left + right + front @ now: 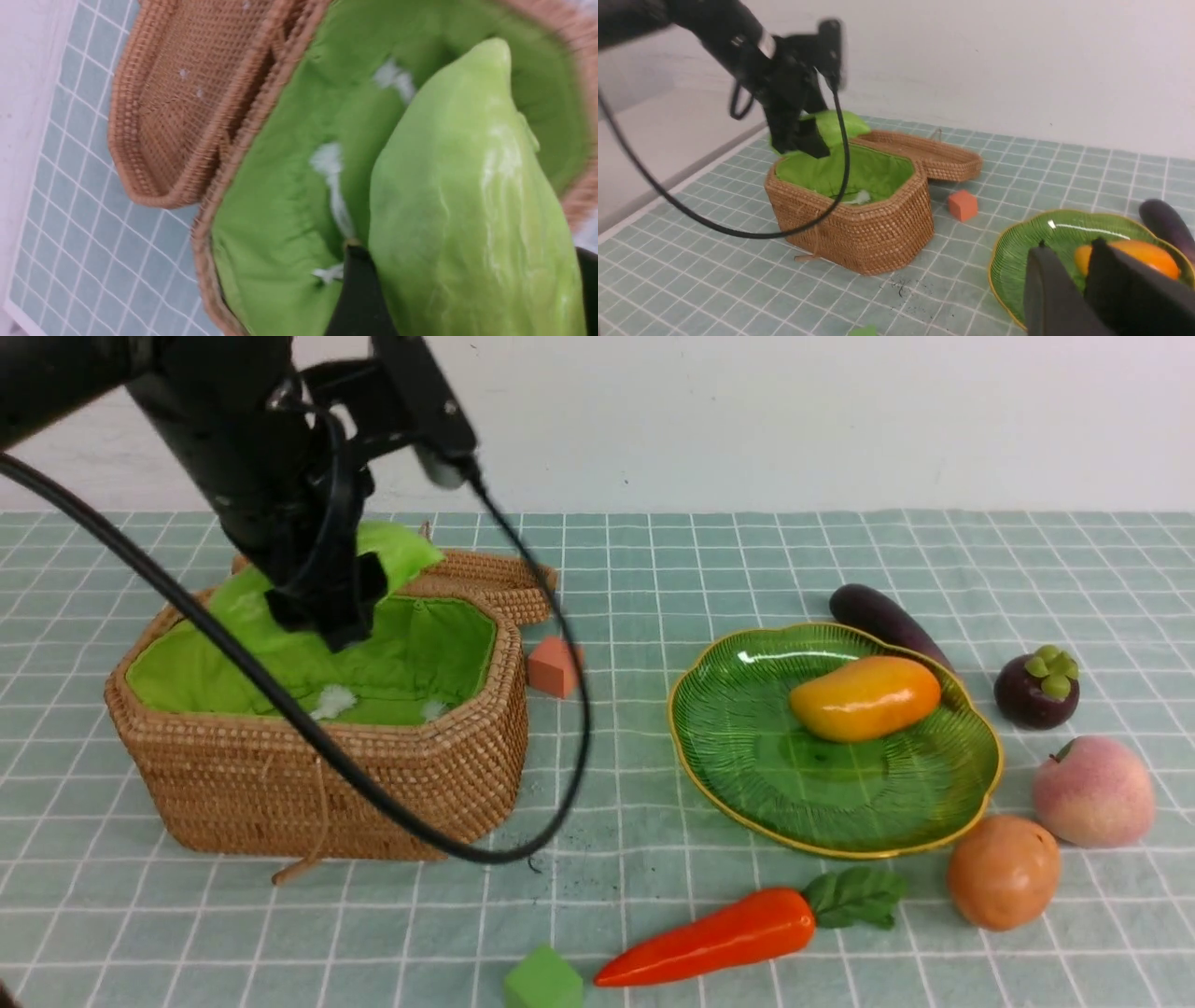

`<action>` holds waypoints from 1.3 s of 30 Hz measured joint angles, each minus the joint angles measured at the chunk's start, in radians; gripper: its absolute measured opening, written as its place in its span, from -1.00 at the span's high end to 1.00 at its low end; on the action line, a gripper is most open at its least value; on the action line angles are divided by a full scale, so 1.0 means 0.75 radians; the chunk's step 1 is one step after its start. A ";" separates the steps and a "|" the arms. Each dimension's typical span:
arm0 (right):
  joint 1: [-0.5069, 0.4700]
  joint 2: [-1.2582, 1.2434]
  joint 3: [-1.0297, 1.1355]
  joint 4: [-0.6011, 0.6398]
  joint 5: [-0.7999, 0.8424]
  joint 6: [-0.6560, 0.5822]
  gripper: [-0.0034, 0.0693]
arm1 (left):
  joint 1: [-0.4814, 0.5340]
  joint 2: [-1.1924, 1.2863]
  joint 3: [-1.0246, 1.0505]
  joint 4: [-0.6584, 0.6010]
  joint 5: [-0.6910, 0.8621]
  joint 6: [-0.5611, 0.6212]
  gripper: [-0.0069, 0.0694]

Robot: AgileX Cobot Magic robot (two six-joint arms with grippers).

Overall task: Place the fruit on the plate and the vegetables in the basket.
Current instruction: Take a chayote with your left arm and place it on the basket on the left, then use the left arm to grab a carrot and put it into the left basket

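So far only one piece is home: the mango (865, 697) lies on the plate (747, 728), which sits toward the right side of the surface (653, 569). A second piece is close. The left fingers (359, 298) grip the gourd (467, 210) on both sides and hold it above the open basket (327, 775), over its far-left part, not yet let go. The basket stands at the left side of the surface with its lid (495, 583) folded back toward the far edge. Only green lining and a few white scraps show inside.

The other two fruits wait near the right edge: the mangosteen (1034, 689) and, closer to the near edge, the peach (1092, 791). Three vegetables are also left. The eggplant (882, 616) lies just behind the plate, the potato (1003, 871) sits just beside the plate's near-right rim, and the carrot (719, 935) lies along the near edge.

The right fingers (1055, 289) are held high up, well short of the plate, drawn almost together with nothing between them.

The salmon cube (553, 667) beside the basket and the green cube (541, 980) at the near edge belong to neither group. By my reckoning, well over half the sorting remains.
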 joint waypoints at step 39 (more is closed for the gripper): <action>0.000 0.001 -0.263 -0.177 0.576 0.058 0.47 | -0.557 0.266 0.090 -0.476 0.038 -0.476 0.03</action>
